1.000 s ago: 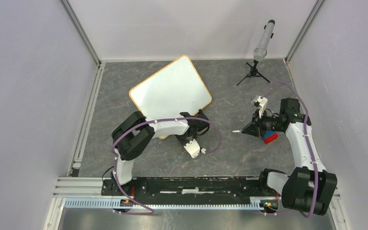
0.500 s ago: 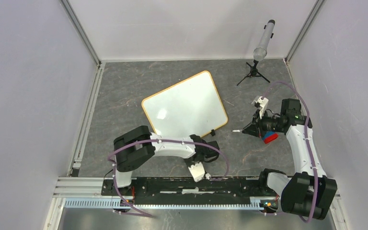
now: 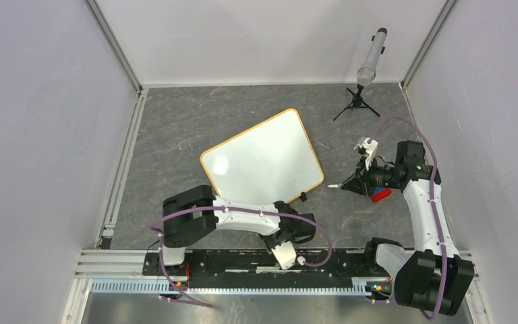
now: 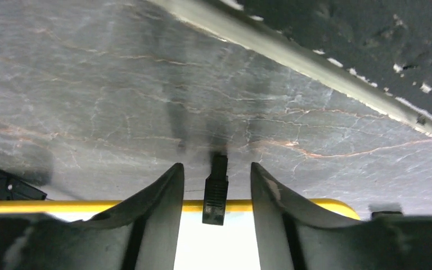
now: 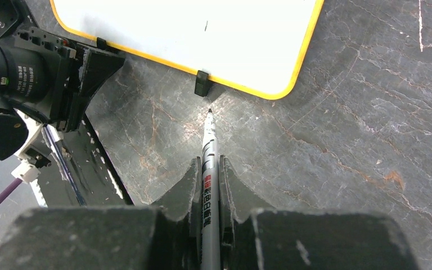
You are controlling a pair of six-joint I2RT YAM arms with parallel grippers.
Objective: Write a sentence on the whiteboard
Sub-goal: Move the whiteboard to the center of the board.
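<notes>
Two black clip feet on the near edge of the whiteboard (image 3: 262, 160), one toward each end. Board flat and skewed, about the middle of the grey table (image 3: 175, 128). From above, only the right-hand foot (image 3: 303, 197) plain to see; the other foot (image 4: 215, 194) lost against the dark left gripper (image 3: 300, 226). Shows instead in the left wrist view, upright between fingers (image 4: 157, 214) spread apart, a sliver of gap on either side, touching neither. There, most of the board cut off at the bottom edge: just a yellow strip of rim and a wedge of white. Right gripper (image 5: 209, 163) clamped on a marker (image 5: 209, 185), cap off, tip aimed at the right-hand foot and just short of it; hovering over the table, not resting on it. Rear of the barrel hidden between the fingers. On the board's face a single tiny dark tick (image 5: 206, 25), too small to read; from above just glossy white with a glare spot. Beneath the right wrist a red-and-blue object (image 3: 380, 194), half hidden, shape unclear.
</notes>
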